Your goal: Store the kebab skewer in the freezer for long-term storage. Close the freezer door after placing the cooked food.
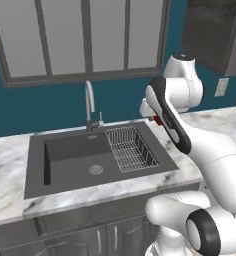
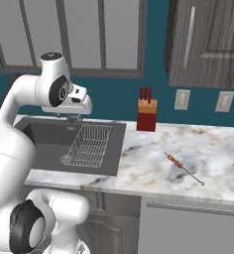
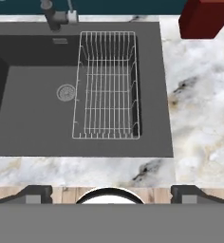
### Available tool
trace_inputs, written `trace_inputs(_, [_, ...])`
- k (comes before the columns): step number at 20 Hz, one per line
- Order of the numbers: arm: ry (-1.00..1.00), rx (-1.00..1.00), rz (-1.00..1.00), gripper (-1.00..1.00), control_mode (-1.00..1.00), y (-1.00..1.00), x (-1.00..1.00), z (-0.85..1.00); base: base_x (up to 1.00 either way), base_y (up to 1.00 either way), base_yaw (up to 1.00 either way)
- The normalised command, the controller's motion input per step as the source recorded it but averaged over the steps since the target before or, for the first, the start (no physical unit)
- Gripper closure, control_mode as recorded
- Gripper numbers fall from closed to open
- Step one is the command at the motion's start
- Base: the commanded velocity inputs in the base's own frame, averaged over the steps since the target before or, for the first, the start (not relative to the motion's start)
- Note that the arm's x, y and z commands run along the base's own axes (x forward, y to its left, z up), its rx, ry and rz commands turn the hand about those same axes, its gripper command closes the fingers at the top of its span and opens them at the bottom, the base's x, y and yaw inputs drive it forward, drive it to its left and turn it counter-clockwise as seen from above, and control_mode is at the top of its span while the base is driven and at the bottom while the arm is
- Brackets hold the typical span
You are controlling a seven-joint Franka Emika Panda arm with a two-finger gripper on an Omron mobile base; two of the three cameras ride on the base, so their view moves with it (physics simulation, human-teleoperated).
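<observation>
Rendered kitchen, seen from behind a white robot arm at a marble counter (image 2: 153, 163).

Task barely begun, by the look of it. Kebab skewer (image 2: 182, 168) lying flat on the counter, well to the right of the sink (image 2: 44, 134), nearer the front edge than the wall; thin dark stick with small red-orange and brown chunks bunched toward its far-left end, bare tip pointing near-right. Untouched, nothing around it. Red knife block (image 2: 146, 115) standing farther back against the teal wall, apart from the skewer.

Arm folded high over the sink's right side, hand aimed down. Gripper (image 3: 111, 193) hovering above the counter's front edge by the sink, jaws spread wide and holding nothing. Below it in the hand view: dark sink basin, round drain (image 3: 66, 92), wire rack (image 3: 107, 85) sitting in the right part of the basin, faucet (image 3: 56, 16) at the far rim, a corner of the knife block at upper right.

Still to do, judging from this: reach right to the skewer, pick it up, travel to the freezer, open it if shut, lay the skewer on a shelf, shut the freezer door. No freezer among the things shown here, so probably a drive of the base needed as well.
</observation>
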Motion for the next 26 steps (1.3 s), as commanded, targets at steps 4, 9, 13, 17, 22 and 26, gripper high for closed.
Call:
trace_inputs(4, [0.0, 0.0, 0.0, -1.0, 1.0, 0.0, 0.0, 0.0, -0.04, -0.6, -0.08])
trace_inputs(9, [0.0, 0.0, 0.0, -1.0, 1.0, 0.0, 0.0, 0.0, -0.07, -0.57, -0.12])
trace_inputs(13, [0.0, 0.0, 0.0, -1.0, 1.0, 0.0, 0.0, 0.0, -0.01, -0.55, -0.13])
trace_inputs(17, [0.0, 0.0, 0.0, -1.0, 1.0, 0.0, 0.0, 0.0, 0.0, -0.5, -0.11])
trace_inputs(22, [0.0, 0.0, 0.0, -1.0, 1.0, 0.0, 0.0, 0.0, 0.0, -0.39, -0.08])
trace_inputs(26, [0.0, 0.0, 0.0, -1.0, 1.0, 0.0, 0.0, 0.0, 0.0, -0.35, -0.05])
